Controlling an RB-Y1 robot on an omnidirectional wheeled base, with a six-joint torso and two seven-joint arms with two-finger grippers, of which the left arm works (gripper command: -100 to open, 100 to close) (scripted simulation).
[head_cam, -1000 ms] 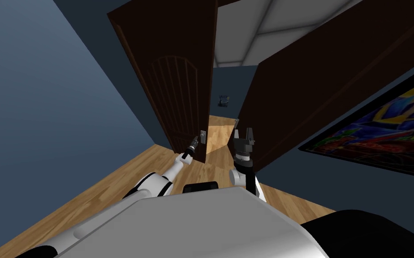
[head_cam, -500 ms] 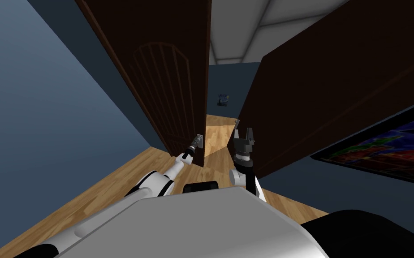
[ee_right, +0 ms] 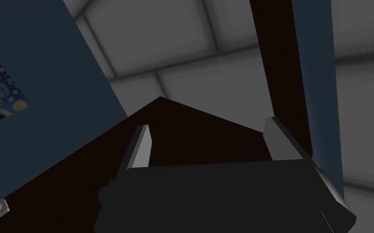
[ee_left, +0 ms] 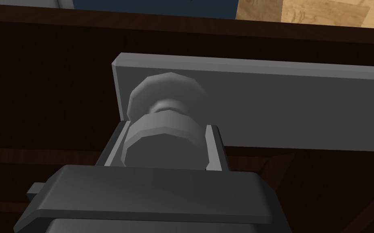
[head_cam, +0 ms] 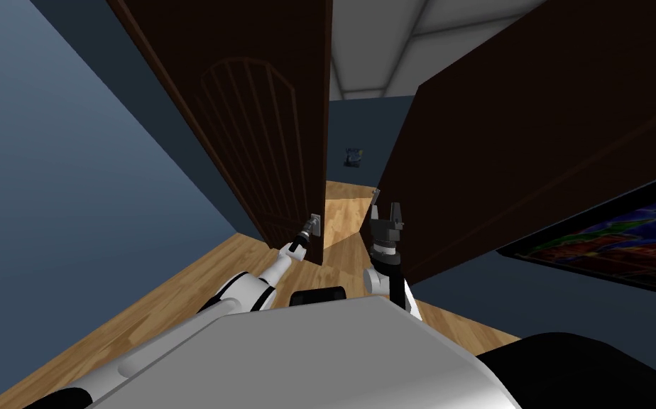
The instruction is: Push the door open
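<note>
Left arm (head_cam: 277, 264) is reaching fwd to the dark brown door (head_cam: 263, 142) w/ an arched, ribbed panel. The door is standing on the left of the scene, ajar, w/ its free edge toward the middle. Left jaws are clamping the round grey knob (ee_left: 164, 115): both thin grey fingers (ee_left: 215, 145) are pressing its sides, w/ the knob sitting right btwn them. The knob is sticking out of a flat grey rectangular plate (ee_left: 287, 105) on the door face, close to the free edge. The light wood plank floor (head_cam: 177, 305) is running from near me through the gap right of the door edge, to a far blue wall (head_cam: 362, 135). That wall is carrying a small dark object (head_cam: 353, 157), too small to make out. A wide dark brown panel (head_cam: 532, 128) is bounding the gap on the right. Right arm (head_cam: 385, 273) is standing upright just beside that panel's near edge. Right jaws are pointing up, spread wide & gripping nothing. A colourful painting in a dark frame (head_cam: 603, 245) is hanging on the right-hand wall, & a plain blue wall (head_cam: 57, 177) is running along the left, beside the door.
</note>
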